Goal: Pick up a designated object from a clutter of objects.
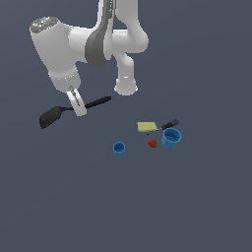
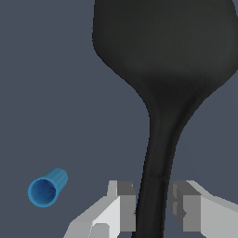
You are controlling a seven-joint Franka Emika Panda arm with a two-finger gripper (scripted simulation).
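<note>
The black spatula point(image 1: 64, 111) is long, with a thin handle and a broad rounded head. It hangs in the air at the exterior view's left, held near the middle of its handle. My gripper point(image 1: 78, 109) is shut on it. In the wrist view the spatula point(image 2: 162, 69) fills the frame, and my gripper point(image 2: 152, 204) has a finger pad point(image 2: 125, 204) on each side of its handle. The other clutter lies on the floor below and to the exterior view's right.
A small blue cup point(image 1: 118, 148) stands alone and also shows in the wrist view point(image 2: 46, 188). A larger blue cup point(image 1: 171, 138), a red strawberry point(image 1: 152, 143), a flat yellow block point(image 1: 146, 127) and a dark blue-tipped stick point(image 1: 167, 124) lie close together.
</note>
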